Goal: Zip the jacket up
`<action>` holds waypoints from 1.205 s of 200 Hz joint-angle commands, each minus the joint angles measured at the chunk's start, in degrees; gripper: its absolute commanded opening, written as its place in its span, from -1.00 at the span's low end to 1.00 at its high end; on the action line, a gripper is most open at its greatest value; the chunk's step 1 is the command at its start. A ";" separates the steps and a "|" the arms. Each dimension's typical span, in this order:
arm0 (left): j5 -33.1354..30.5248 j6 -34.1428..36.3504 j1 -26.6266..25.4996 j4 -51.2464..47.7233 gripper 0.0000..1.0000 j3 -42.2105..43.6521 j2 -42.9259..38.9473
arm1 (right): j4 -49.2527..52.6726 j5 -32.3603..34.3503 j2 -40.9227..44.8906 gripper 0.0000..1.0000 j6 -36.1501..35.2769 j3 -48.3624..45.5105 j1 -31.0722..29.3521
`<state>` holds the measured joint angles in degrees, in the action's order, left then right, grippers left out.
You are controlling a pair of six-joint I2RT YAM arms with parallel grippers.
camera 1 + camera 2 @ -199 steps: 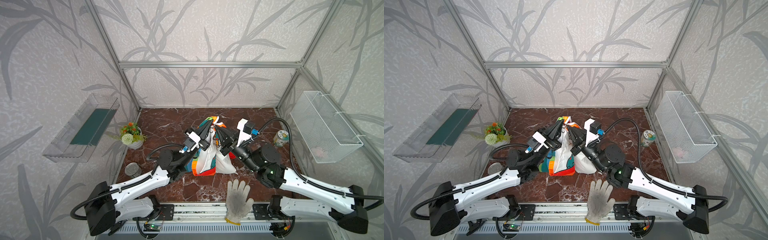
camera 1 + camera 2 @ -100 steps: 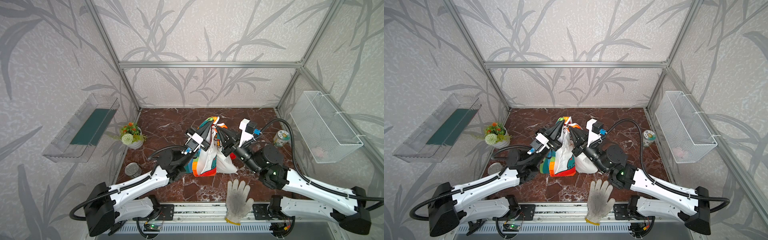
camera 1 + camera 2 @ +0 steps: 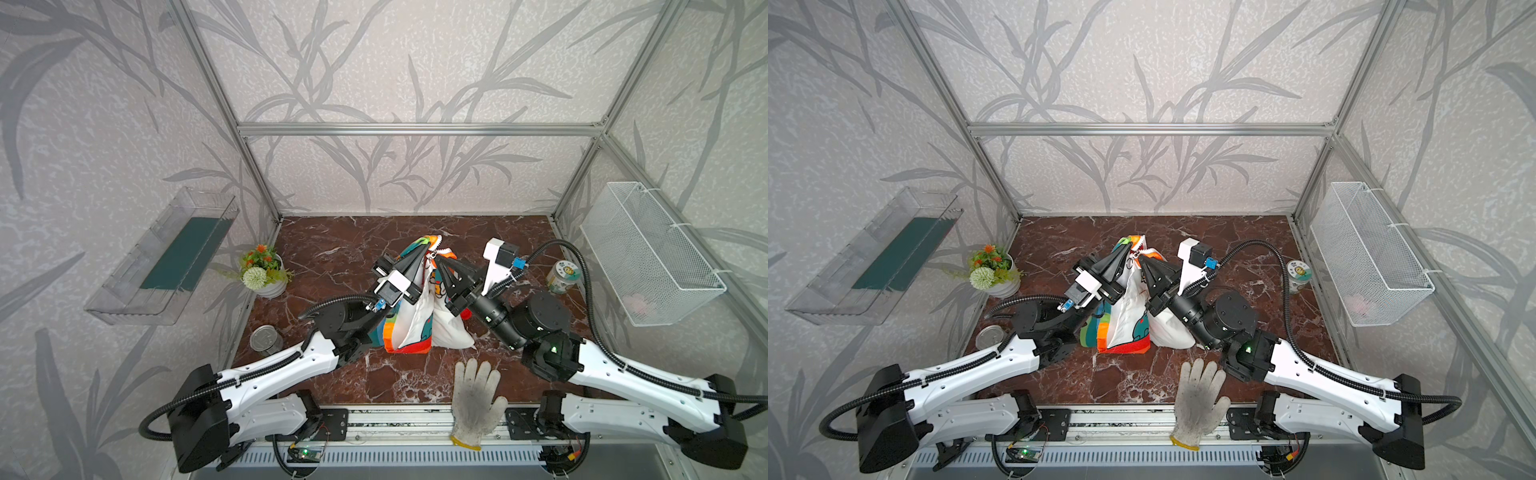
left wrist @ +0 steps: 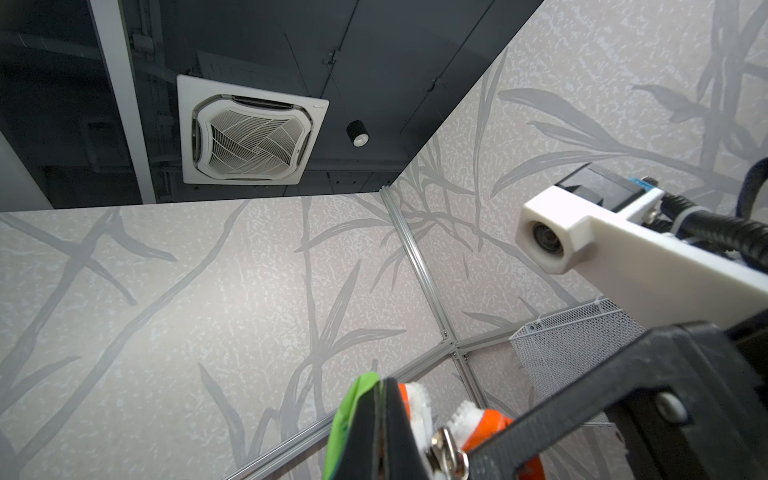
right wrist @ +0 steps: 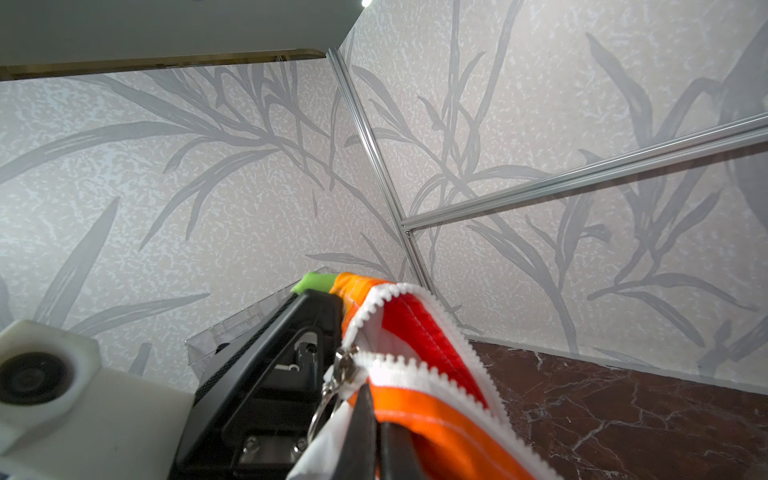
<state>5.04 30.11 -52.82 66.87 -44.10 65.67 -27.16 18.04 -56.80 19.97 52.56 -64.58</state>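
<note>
Right wrist view: the closed right gripper (image 5: 366, 395) is pinching the jacket (image 5: 419, 409) just beside the ring pull (image 5: 322, 409), with the open teeth (image 5: 419, 291) looping beyond it. Left wrist view: the closed left gripper (image 4: 384, 399) is clamping the opposite edge. Both top views: the jacket is hanging below the ring pull.

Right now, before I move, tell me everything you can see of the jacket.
The jacket is thin fabric: rainbow stripes, white cartoon panels, a red part. It hangs bunched from the left gripper and right gripper, both shut on its top edges either side of the white zipper. The teeth above the ring pull are apart. Its hem seems to reach the table.
</note>
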 commanded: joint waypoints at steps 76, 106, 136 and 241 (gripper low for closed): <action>1.51 5.89 -0.71 1.24 -1.00 -1.13 -1.59 | -6.49 2.78 0.55 -1.00 2.63 1.50 -2.00; 1.80 7.19 -0.71 -0.01 -1.00 -0.77 -2.66 | -5.10 4.30 0.68 -1.00 2.78 1.99 -2.08; 1.89 8.96 -0.88 -1.16 -1.00 -0.55 -3.44 | -6.10 5.51 0.66 -1.00 3.69 1.76 -2.09; -1.24 19.02 -1.95 -3.17 -1.00 -1.25 -1.87 | -7.17 9.29 -0.90 -1.00 6.23 2.34 -5.53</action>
<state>5.48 42.89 -54.35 64.16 -44.10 63.75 -28.51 25.17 -57.67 25.56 53.28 -68.82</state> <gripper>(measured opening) 0.044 0.047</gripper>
